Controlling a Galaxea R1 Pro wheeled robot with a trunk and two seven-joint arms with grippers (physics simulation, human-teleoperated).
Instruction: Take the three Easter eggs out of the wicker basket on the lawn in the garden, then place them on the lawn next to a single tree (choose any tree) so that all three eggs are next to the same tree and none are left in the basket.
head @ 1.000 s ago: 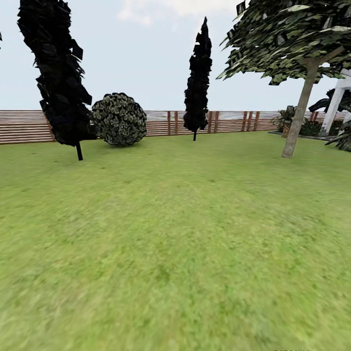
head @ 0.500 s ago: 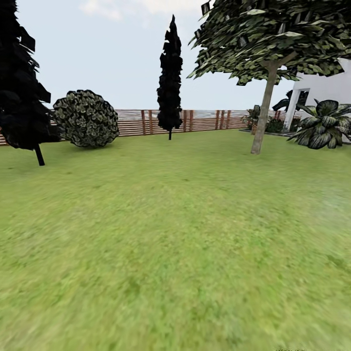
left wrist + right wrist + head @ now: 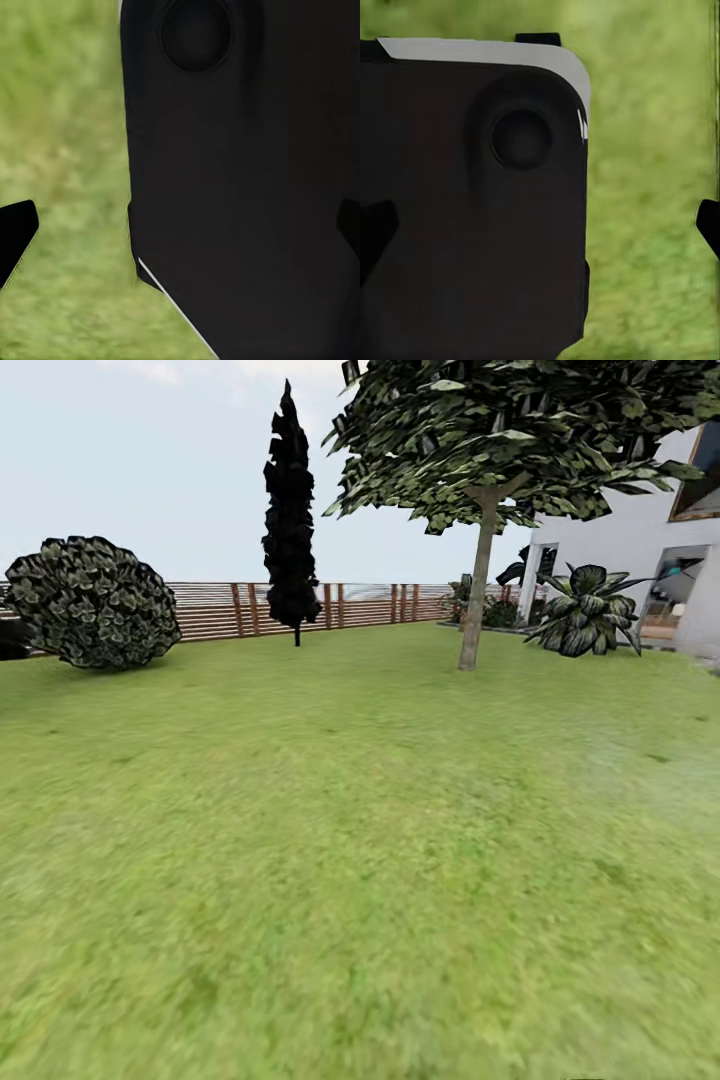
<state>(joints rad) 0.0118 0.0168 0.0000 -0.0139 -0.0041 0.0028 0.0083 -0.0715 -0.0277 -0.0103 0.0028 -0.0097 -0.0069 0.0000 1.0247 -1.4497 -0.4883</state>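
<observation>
Close to the robot there is just the lawn [image 3: 330, 880], green and a bit blurry, with nothing lying on it. No eggs and no basket can be seen from the head camera, so I cannot say where they are.

The left wrist camera looks down at grass past a big dark part of the robot's own body [image 3: 247, 187]. Two black fingertips [image 3: 15, 232] of the left gripper [image 3: 180, 232] poke in at the two far sides of the picture, so that gripper looks wide open with nothing in it. The right wrist camera shows the same kind of dark body part [image 3: 472, 210] over grass. The right gripper [image 3: 540, 225] also has its fingertips [image 3: 709, 225] far apart at the two sides, open and empty.

Farther off stands the tree [image 3: 478, 580] with a thin pale trunk and a wide leafy top. Beside it, toward the white house [image 3: 640, 530], is a big-leafed plant [image 3: 585, 622]. Farther left are a tall black pointy tree [image 3: 290, 520] and a round bush [image 3: 92, 602]. The brown fence [image 3: 215, 610] runs behind them all.

I think the robot is on its way and looking around the garden. Next it needs to find the basket, drive up to it, and reach in for the first egg
</observation>
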